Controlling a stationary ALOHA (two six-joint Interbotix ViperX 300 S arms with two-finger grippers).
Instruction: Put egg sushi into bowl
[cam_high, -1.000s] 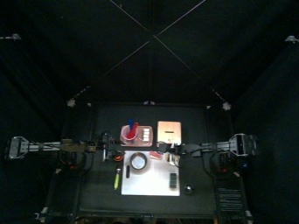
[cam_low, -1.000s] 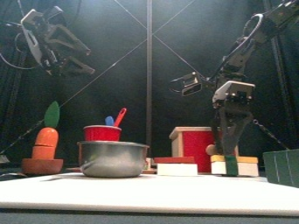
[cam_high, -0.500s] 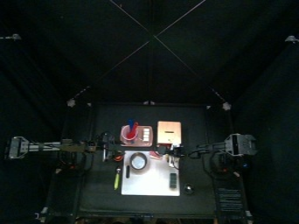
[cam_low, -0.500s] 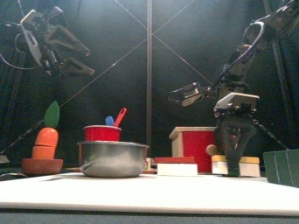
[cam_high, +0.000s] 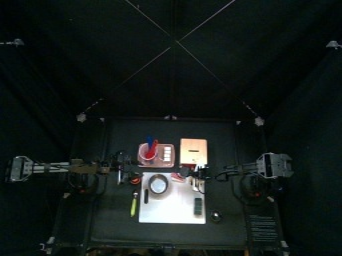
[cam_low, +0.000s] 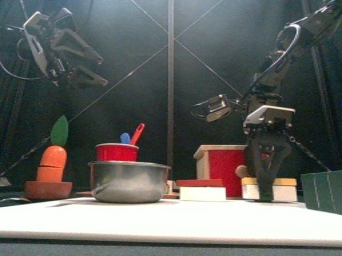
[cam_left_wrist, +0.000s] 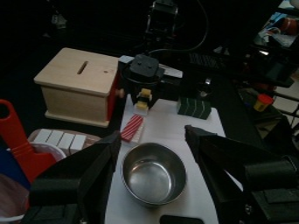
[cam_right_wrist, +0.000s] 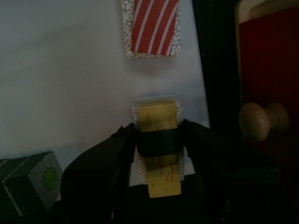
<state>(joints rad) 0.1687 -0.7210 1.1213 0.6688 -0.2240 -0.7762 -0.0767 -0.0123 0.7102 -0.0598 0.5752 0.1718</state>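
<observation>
progress: early. egg sushi (cam_right_wrist: 159, 147) is on the table, not in the bowl (cam_low: 130, 181). Pickup, carry and drop are all left, as I read it.
egg sushi: yellow block with a dark band across it, lower centre of the right wrist view, lying on the white mat (cam_right_wrist: 70, 87). In the front view it sits lower right (cam_low: 269, 188), low on the table under the right arm.
bowl: grey metal, round, lower centre-left of the front view; bottom centre in the left wrist view (cam_left_wrist: 155, 172). Empty as far as visible. Well apart from the sushi, with the red-striped sushi (cam_right_wrist: 152, 22) between them.
right gripper (cam_right_wrist: 159, 166): jaws closed, one on either side of the sushi at the dark band. The pads touch it; no lift visible, the piece looks flat on the mat. Call it gripped, not yet lifted.
right arm pose: comes down from the upper right of the front view, wrist pointing nearly straight down, fingertips at table level over the sushi (cam_low: 269, 170).
left gripper (cam_left_wrist: 158, 144): jaws spread wide, nothing between them. It hangs high, upper left of the front view (cam_low: 74, 70), parked well clear of the table and looking down at the bowl.
next, my guess: lift the sushi, move across toward the bowl, release.
risk: narrow piece, could slip or twist if the jaws closed off-centre.
</observation>
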